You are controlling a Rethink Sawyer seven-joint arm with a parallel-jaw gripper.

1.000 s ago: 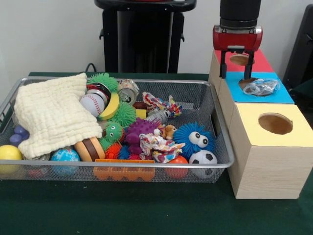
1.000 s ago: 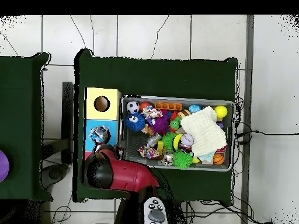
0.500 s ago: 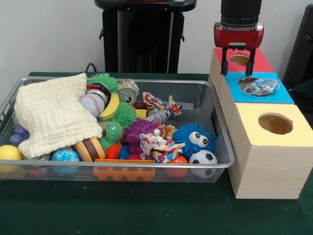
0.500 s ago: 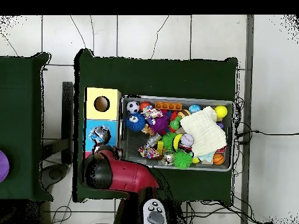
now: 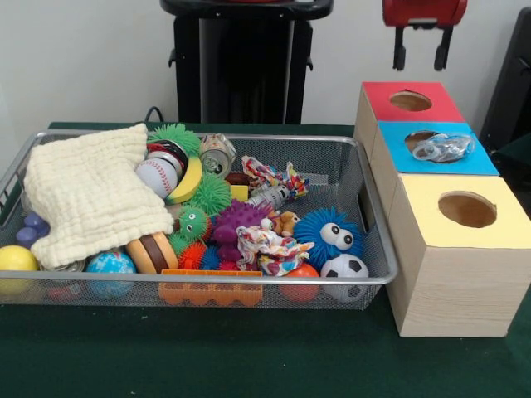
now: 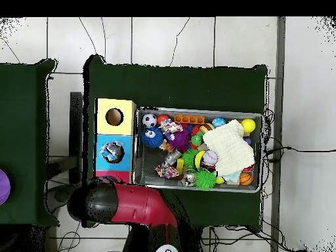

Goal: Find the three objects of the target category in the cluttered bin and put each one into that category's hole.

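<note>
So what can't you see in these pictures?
- Front view: whatever lies under the cream cloth in the wire bin.
- Front view: the arm above the hand, cut off by the top edge.
- Both views: whatever lies below the clear bottle on the blue box's hole.

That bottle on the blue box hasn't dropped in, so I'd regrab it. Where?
Grip the clear bottle across its middle, coming straight down: it lies on its side on the blue box, partly over the hole, likely leaving its narrow width open.
</note>
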